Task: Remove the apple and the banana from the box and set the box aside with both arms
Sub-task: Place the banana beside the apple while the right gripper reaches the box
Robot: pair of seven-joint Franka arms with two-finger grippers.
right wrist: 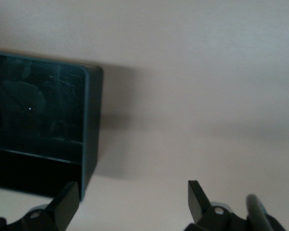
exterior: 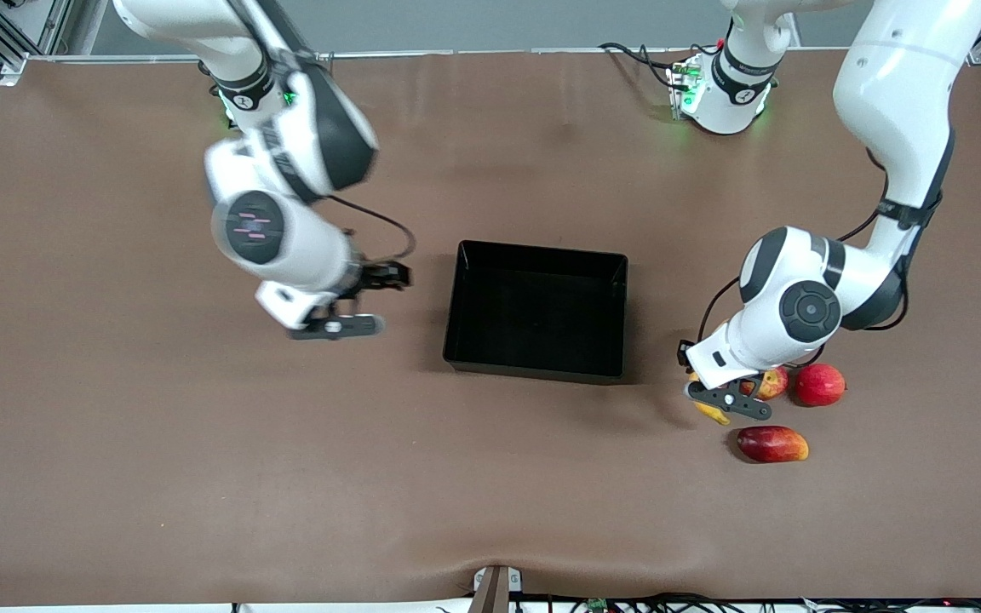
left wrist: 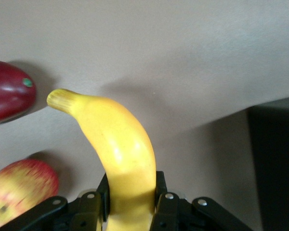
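The yellow banana [exterior: 712, 413] is gripped by my left gripper [exterior: 719, 398], low over the table near the left arm's end. In the left wrist view the fingers [left wrist: 164, 204] press both sides of the banana [left wrist: 118, 144]. The mottled red-and-yellow apple [exterior: 772, 383] lies right beside that gripper and also shows in the left wrist view [left wrist: 19, 190]. The black bin [exterior: 533, 368] stands empty at mid-table. My right gripper [exterior: 374, 300] is open and empty beside the bin, toward the right arm's end. The right wrist view shows the bin's wall [right wrist: 90, 125] past the spread fingers [right wrist: 197, 195].
A uniformly red round fruit [exterior: 820, 385] lies beside the apple. A dark-red-and-orange mango [exterior: 771, 444] lies nearer the front camera and shows in the left wrist view [left wrist: 7, 96]. The bin's dark edge [left wrist: 274, 159] shows there too. Brown table surface surrounds everything.
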